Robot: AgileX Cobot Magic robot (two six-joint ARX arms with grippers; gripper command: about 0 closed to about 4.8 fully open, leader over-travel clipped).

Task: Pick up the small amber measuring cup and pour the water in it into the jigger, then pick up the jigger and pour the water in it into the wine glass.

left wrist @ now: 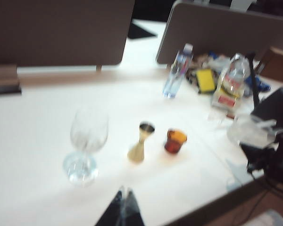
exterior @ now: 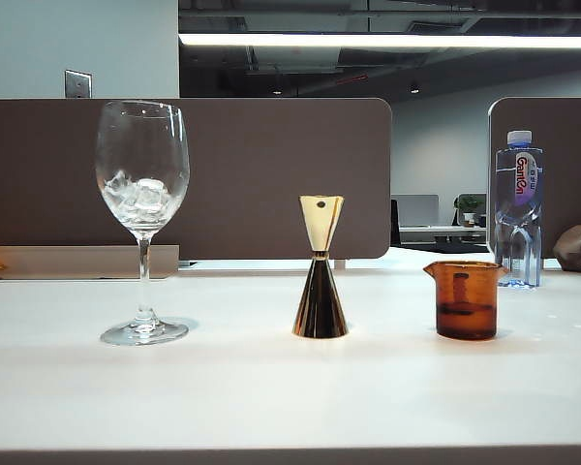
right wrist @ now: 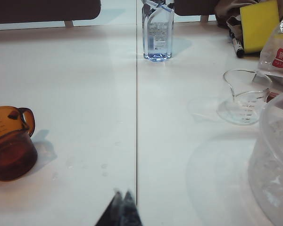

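On the white counter [exterior: 271, 397] three vessels stand in a row, well apart from one another and all upright. The wine glass [exterior: 142, 218] is at the left of the exterior view with ice cubes [exterior: 136, 196] in its bowl, the gold jigger [exterior: 321, 269] stands in the middle, and the small amber measuring cup [exterior: 466, 299] sits at the right with its lip toward the jigger. A dark band shows low inside the cup; the water itself cannot be made out.

Behind the cup, farther back on the counter, stands a clear plastic water bottle [exterior: 519, 208] with a white cap. Brown partition panels [exterior: 271, 174] close off the rear.

Neither arm appears in the exterior view. The left gripper [left wrist: 123, 207] hangs high above the counter's near edge, looking down on the glass, jigger and cup; its fingers are pressed together into a single dark tip and hold nothing, though the view is blurred. The right gripper [right wrist: 121, 209] sits low over the counter, its fingers also pressed together and empty, with the amber cup off to one side and nothing between them.

On the cup's far side from the jigger the right wrist view shows clutter: a small clear measuring beaker [right wrist: 245, 96], a large clear plastic container [right wrist: 276, 160], a yellow sponge [right wrist: 259, 23], a marker [right wrist: 237, 46] and a bag with a red label [right wrist: 280, 52].
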